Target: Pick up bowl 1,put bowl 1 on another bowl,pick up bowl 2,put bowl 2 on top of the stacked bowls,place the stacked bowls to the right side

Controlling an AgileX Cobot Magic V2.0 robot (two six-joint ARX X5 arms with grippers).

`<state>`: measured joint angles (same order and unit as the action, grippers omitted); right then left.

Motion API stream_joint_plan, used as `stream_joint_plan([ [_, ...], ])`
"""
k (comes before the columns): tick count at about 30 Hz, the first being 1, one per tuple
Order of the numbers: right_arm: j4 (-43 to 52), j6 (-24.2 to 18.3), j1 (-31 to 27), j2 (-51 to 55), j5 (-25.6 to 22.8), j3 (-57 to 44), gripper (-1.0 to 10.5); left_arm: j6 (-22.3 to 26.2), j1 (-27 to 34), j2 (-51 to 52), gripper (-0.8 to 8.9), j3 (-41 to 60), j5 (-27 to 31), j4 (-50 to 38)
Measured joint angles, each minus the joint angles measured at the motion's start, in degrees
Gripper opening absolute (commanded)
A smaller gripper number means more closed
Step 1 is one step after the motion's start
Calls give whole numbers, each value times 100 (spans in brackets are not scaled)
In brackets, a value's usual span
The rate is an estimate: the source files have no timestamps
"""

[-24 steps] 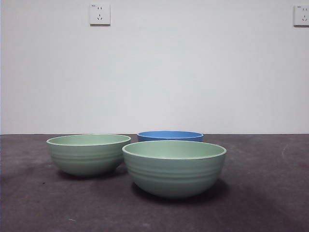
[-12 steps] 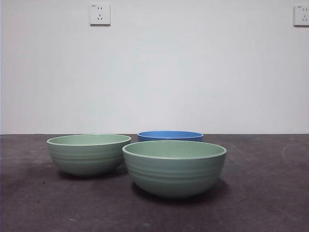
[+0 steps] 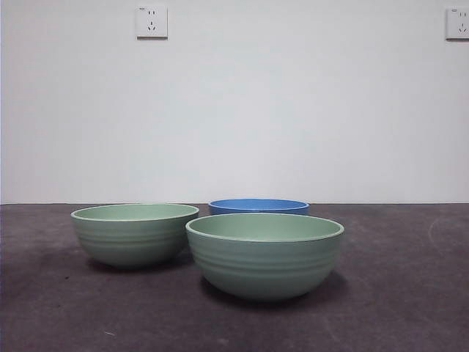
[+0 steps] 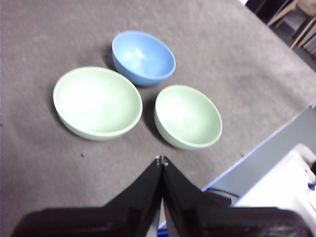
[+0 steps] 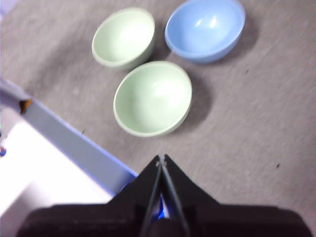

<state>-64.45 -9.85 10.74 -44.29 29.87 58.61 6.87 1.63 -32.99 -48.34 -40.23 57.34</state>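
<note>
Nothing has moved since the earlier front pictures: three bowls sit apart on the dark bench [image 3: 410, 308], none stacked, so every step of the task is left. One green bowl [image 3: 264, 253] stands nearest the camera, in front of the blue bowl [image 3: 258, 206]; the second green bowl [image 3: 134, 232] sits just beside both. Only the wrist views show the hands. The left hand [image 4: 161, 160] and right hand [image 5: 161, 158] hang high above the bowls, jaws pressed together, holding nothing.
</note>
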Motion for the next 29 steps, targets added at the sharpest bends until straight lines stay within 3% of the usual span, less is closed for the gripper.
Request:
stream_joint_plan([
  [2, -22, -7, 57, -46, -2, 0, 19, 68, -9, 0, 5, 0, 0, 76],
  [3, -22, -4, 63, -72, -2, 0, 78, 87, -9, 0, 38, 0, 0, 92],
  [5, -20, -2, 63, -114, -4, 0, 251, 107, -9, 0, 228, 0, 0, 94],
  [7, -22, 31, 63, -151, -7, 0, 442, 109, -9, 0, 487, 0, 0, 94],
  [8, -20, 61, 63, -164, -4, 0, 512, 109, -9, 0, 541, 0, 0, 94],
  [10, -22, 109, 63, -195, -4, 0, 572, 109, -9, 0, 543, 0, 0, 94],
  [23, -9, 321, 74, -492, -7, 0, 566, 120, -9, 0, 541, 0, 0, 92],
  [29, 455, 573, 260, -1040, -7, 0, 563, 122, -9, 0, 540, 0, 0, 92],
])
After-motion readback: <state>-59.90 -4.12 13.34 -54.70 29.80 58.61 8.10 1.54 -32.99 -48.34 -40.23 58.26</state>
